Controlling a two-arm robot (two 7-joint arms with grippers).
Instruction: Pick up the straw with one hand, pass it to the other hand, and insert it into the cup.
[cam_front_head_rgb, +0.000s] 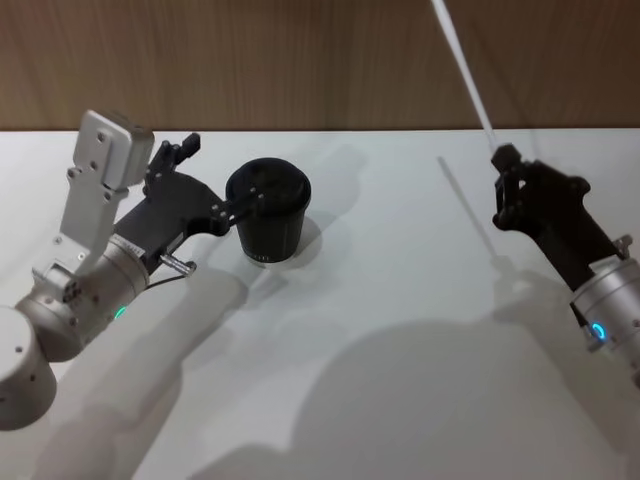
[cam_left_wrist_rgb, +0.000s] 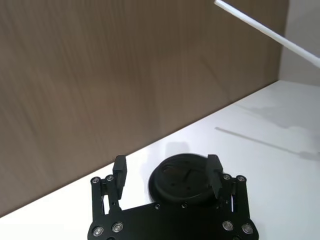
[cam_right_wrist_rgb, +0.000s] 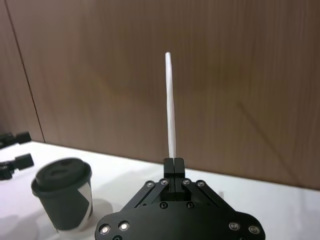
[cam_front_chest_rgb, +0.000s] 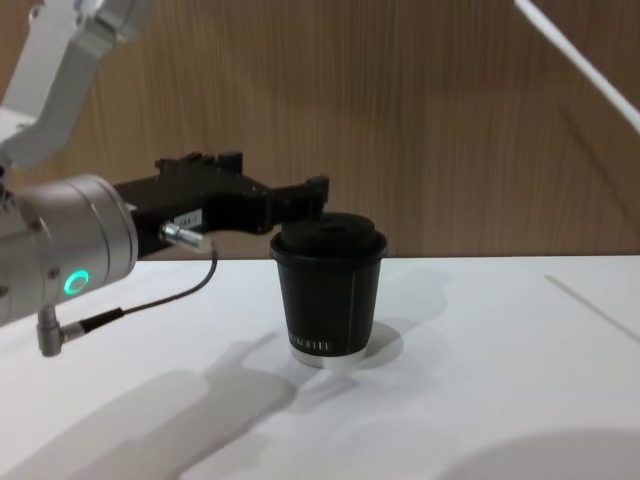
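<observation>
The black cup (cam_front_head_rgb: 268, 215) with its domed lid stands upright on the white table, left of centre. My left gripper (cam_front_head_rgb: 212, 178) is open at lid height on the cup's left side, one fingertip (cam_front_head_rgb: 240, 208) at the lid's edge. In the left wrist view the lid (cam_left_wrist_rgb: 182, 182) lies just past the spread fingers of that gripper (cam_left_wrist_rgb: 167, 172). On the right, above the table, my right gripper (cam_front_head_rgb: 503, 158) is shut on the lower end of the white straw (cam_front_head_rgb: 465, 70), which slants up and away. The right wrist view shows the straw (cam_right_wrist_rgb: 171, 110) rising from the closed right gripper (cam_right_wrist_rgb: 173, 162).
The white table (cam_front_head_rgb: 380, 300) stretches between the two arms. A brown wood-grain wall (cam_front_head_rgb: 320, 60) runs along its far edge. A thin black cable (cam_front_chest_rgb: 150, 295) loops from the left wrist above the table.
</observation>
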